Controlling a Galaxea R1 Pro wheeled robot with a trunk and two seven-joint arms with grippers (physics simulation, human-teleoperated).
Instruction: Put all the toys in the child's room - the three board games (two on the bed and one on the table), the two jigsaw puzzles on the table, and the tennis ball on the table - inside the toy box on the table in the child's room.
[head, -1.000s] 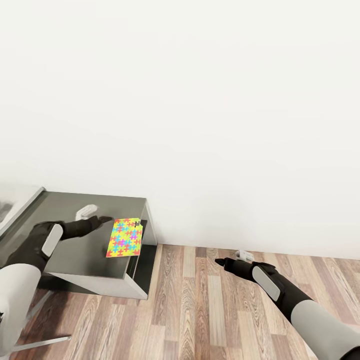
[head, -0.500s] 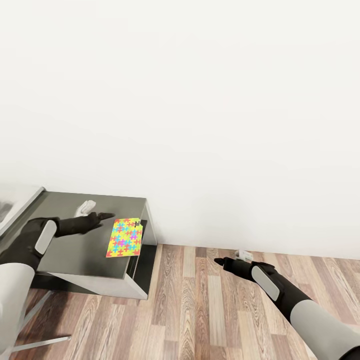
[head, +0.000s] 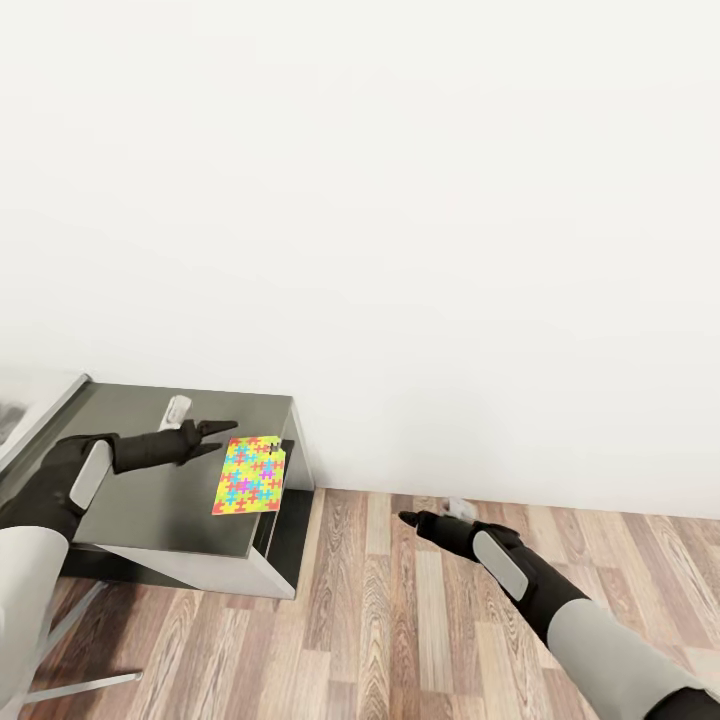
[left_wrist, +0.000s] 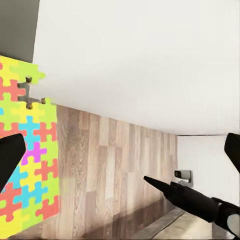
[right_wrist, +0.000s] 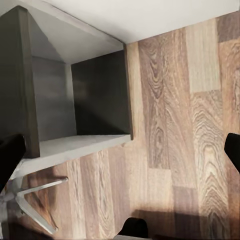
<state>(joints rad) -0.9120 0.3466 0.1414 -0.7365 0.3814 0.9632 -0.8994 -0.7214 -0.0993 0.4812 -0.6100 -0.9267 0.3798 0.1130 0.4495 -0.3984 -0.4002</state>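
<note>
A jigsaw puzzle (head: 250, 475), a thin square of bright multicoloured patches, lies flat at the right end of a low dark grey desk (head: 160, 500). My left gripper (head: 222, 437) hovers just left of the puzzle's far corner, fingers spread and open with nothing between them. In the left wrist view the puzzle (left_wrist: 25, 165) lies close beside one finger (left_wrist: 10, 157). My right gripper (head: 408, 519) hangs open over the wood floor, to the right of the desk and pointing left. The right wrist view looks into the desk's open end.
A plain white wall (head: 400, 200) runs close behind the desk. Wood-plank floor (head: 400, 620) spreads to the right of it. A paler grey surface (head: 30, 400) adjoins the desk at the far left. Thin metal legs (head: 70, 685) show below the desk's front.
My left gripper has edged right towards the puzzle and its fingers have parted. The right arm has swung left over the floor. The puzzle has not moved.
</note>
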